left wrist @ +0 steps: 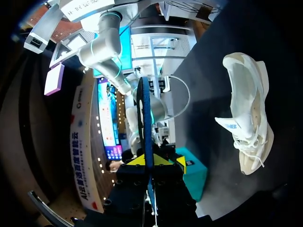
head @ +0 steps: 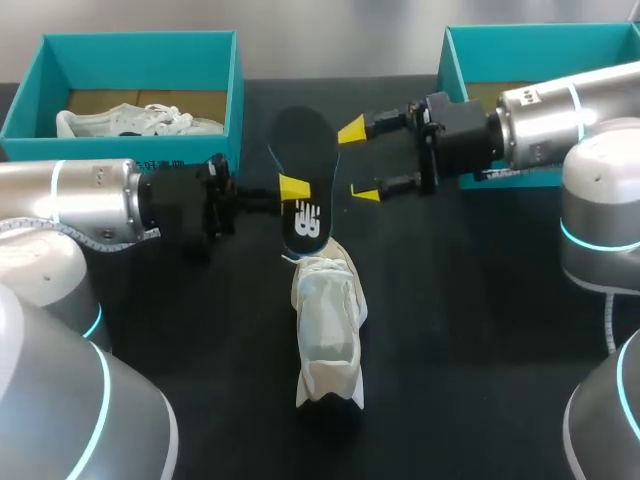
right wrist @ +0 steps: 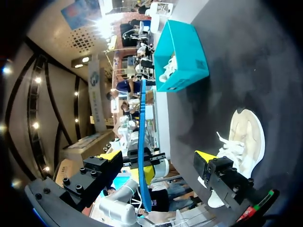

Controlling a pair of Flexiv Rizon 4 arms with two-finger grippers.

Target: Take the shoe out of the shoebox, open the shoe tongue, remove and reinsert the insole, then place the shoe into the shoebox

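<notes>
Insole (head: 305, 150) pinched upright in left pincer (head: 295, 190), near shoe (head: 327, 320).

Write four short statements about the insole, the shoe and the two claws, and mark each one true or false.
1. The left claw is shut on the insole. True.
2. The right claw grips the insole too. False: it stands open.
3. The white shoe lies on the table. True.
4. The left shoebox is empty. False: a second shoe lies in it.
</notes>
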